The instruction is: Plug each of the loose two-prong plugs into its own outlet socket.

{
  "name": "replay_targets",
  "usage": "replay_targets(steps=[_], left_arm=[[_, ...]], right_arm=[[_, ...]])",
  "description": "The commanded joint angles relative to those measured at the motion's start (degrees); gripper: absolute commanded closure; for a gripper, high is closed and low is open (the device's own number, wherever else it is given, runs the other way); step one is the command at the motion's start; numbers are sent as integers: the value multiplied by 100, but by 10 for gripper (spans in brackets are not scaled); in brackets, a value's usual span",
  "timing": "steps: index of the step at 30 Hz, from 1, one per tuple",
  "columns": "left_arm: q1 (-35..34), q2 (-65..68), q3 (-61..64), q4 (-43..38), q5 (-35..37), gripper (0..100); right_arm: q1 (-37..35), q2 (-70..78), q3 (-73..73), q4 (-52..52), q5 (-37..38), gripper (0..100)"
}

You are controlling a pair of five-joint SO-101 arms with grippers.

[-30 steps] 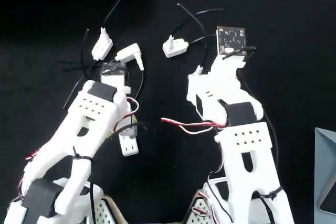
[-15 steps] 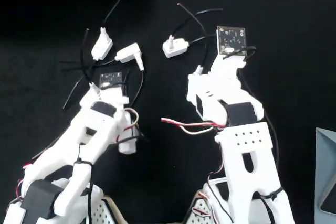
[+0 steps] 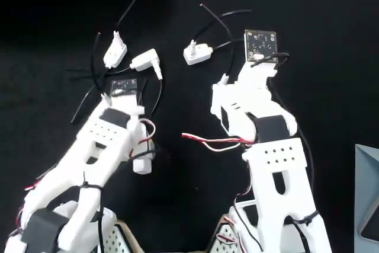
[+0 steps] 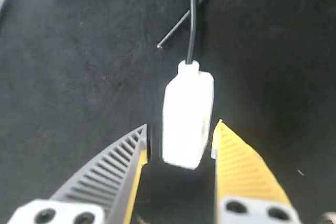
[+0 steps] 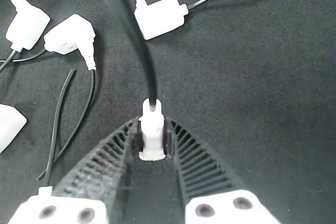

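Note:
In the left wrist view my left gripper (image 4: pixel 181 125) is part open around a white outlet socket, whose black cable runs away from the fingers over the black mat. In the high view the left arm (image 3: pixel 109 134) covers that socket. My right gripper (image 5: pixel 152 123) is shut on a small white plug (image 5: pixel 152 139) with a black cable; from above it shows at the arm's tip (image 3: pixel 223 80). Three white plug or socket bodies lie beyond the arms: one (image 3: pixel 114 51), an angled one (image 3: pixel 145 59) and a third (image 3: pixel 197 53), which is also ahead of the right gripper (image 5: pixel 160 17).
Loose black cables (image 3: pixel 222 19) curl over the far part of the mat. Another white body (image 5: pixel 8 121) lies at the edge of the right wrist view. A grey box (image 3: pixel 367 194) stands at the table's right edge.
The left arm came down a little. The right arm and the three far white bodies have not moved.

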Motion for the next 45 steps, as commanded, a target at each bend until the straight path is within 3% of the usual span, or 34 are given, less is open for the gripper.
replay_targets(steps=[1,13,23,31,39,45], left_arm=[[13,-334,-804,765,-396,793],[48,-62,-444,-9,-448,686],[875,-114,611,-1310,-18,686],[681,-79,1007,-1301,-79,686],[-224,-123,1042,-1257,-941,686],[57,-123,646,-730,-1143,686]], right_arm=[[-44,-145,-215,-9,9,987],[-44,-145,-207,-9,9,987],[-62,-145,-207,-9,9,987],[-53,-145,-207,-9,9,987],[-62,-145,-207,-9,9,987],[-62,-145,-136,-44,9,987]])
